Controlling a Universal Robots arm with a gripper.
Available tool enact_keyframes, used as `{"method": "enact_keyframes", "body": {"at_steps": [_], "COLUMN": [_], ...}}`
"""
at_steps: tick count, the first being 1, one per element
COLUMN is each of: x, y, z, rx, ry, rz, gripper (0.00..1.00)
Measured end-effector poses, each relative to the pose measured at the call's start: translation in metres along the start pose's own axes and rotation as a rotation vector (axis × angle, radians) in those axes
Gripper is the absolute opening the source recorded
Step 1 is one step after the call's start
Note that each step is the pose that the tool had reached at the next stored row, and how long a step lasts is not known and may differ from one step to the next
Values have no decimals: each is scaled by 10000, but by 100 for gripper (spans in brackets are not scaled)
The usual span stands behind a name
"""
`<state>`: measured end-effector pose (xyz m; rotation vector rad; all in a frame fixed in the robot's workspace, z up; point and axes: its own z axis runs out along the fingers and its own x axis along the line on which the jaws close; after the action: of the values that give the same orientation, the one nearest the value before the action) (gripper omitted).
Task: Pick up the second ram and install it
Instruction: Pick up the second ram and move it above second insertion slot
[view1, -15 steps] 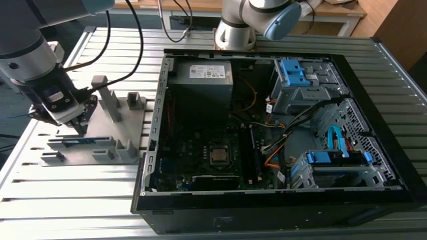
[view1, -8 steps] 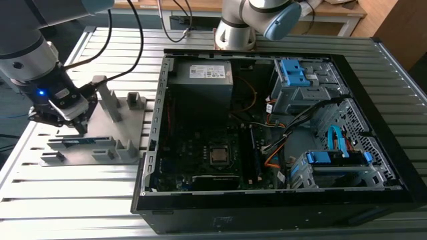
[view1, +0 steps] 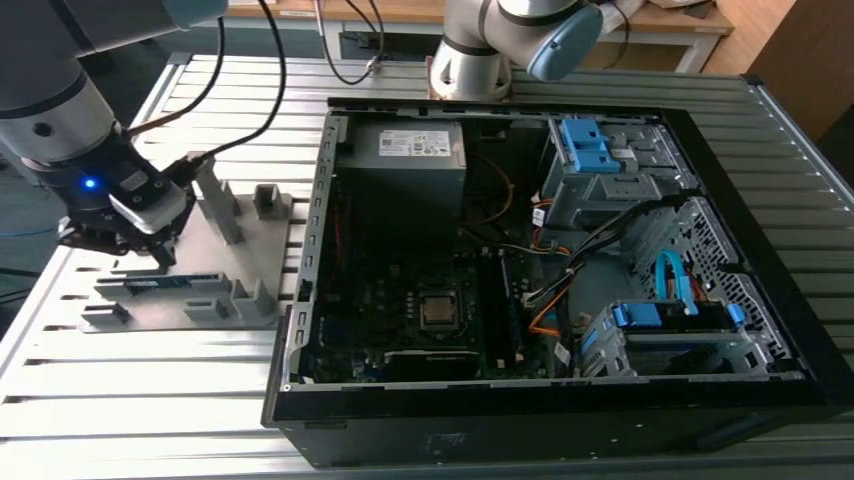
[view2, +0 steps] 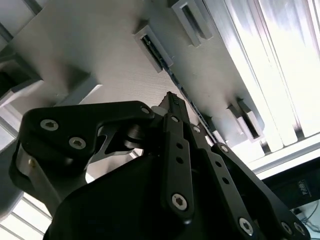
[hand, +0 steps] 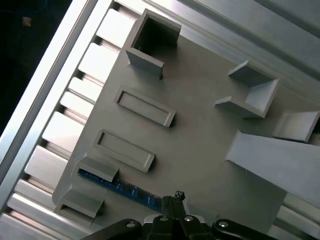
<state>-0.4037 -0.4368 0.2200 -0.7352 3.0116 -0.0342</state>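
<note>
- Where the slatted metal table reaches the exterior view's left, the arm's black pincer hangs tips-down over a grey fixture plate, with a small blue light glowing on the wrist above it.
- In the first wrist view the pincer is clenched, its two tips pressed together with no gap. The second wrist view shows the pincer the same way.
- The second ram stands on its long edge in the plate's slotted holders, just below the tips.
- In the first wrist view the second ram runs as a blue strip from an end holder up to the tips. Whether they touch it I cannot tell.
- Elsewhere the fixture plate carries two low rectangular frames and several upright blocks.
- Just beside the plate, toward the exterior view's right, an open black computer case lies on its side on the table.
- Inside the case, a grey power-supply box sits at the far corner, and a processor socket lies on the board nearer the camera.
- Farther right are bright blue drive-bay clips, one set far and one near, with blue and orange cables between them.
</note>
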Motion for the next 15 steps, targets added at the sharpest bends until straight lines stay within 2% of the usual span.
{"method": "enact_keyframes", "body": {"at_steps": [15], "x": [0], "y": [0], "z": [0], "rx": [-62], "ry": [-56], "rz": [-1771], "gripper": [10]}}
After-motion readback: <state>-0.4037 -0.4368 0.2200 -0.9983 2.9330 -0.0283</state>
